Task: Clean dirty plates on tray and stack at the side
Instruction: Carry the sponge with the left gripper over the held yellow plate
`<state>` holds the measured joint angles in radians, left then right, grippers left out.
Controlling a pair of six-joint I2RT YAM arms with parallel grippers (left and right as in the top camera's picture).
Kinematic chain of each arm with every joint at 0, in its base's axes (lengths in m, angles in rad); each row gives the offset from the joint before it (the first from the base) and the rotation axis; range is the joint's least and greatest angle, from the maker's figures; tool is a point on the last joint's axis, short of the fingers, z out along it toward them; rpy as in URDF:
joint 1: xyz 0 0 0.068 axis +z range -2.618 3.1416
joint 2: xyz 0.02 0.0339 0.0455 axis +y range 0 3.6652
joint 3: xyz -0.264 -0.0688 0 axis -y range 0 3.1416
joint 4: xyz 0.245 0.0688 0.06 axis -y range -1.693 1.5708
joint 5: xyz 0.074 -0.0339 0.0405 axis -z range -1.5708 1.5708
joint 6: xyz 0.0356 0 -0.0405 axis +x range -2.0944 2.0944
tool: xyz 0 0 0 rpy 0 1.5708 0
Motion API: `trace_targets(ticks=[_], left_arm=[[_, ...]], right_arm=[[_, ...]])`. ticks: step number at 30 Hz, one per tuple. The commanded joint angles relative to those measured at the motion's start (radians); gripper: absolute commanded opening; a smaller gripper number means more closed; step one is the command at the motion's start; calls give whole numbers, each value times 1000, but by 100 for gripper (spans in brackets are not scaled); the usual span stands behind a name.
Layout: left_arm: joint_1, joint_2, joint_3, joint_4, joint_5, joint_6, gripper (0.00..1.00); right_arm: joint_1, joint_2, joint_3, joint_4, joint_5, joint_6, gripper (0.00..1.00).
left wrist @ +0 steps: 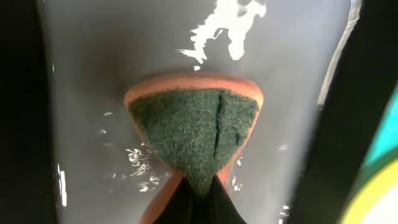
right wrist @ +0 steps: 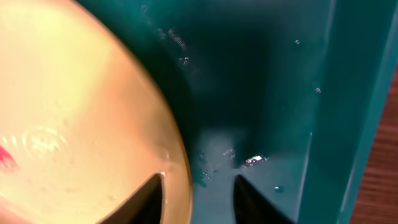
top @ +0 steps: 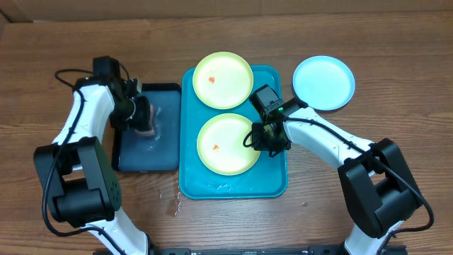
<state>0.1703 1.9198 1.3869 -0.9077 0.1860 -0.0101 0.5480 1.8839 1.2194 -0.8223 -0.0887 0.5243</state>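
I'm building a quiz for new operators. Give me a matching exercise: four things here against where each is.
Things: 1 sponge; 2 light blue plate; 3 far yellow-green plate; 4 right gripper.
Places: A on teal tray; B in dark tray; C at near plate's rim; D on wooden table.
Pairs: 1-B; 2-D; 3-A; 4-C.

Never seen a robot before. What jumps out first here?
The bright teal tray in the middle holds a far yellow-green plate and a near yellow-green plate, each with a red-orange smear; a light blue plate sits off the tray to its right. At the left, the left claw pinches a green-faced sponge over a wet dark tray, while the right claw stands open astride the near plate's rim.
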Motion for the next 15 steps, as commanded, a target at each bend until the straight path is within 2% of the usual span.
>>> trace_targets(ticks=[1, 8, 10, 12, 15], left_arm=[[4, -50, 33, -11, 51, 11, 4], [-8, -93, 33, -32, 51, 14, 4], [-7, -103, 32, -38, 51, 13, 4], [-7, -114, 32, -47, 51, 8, 4], [-8, -137, 32, -56, 51, 6, 4]], right_arm=[[1, -10, 25, 5, 9, -2, 43], [1, -10, -11, 43, 6, 3, 36], [1, -10, -22, 49, 5, 3, 28], [1, -10, -22, 50, 5, 3, 14], [1, -10, -22, 57, 5, 7, 10]])
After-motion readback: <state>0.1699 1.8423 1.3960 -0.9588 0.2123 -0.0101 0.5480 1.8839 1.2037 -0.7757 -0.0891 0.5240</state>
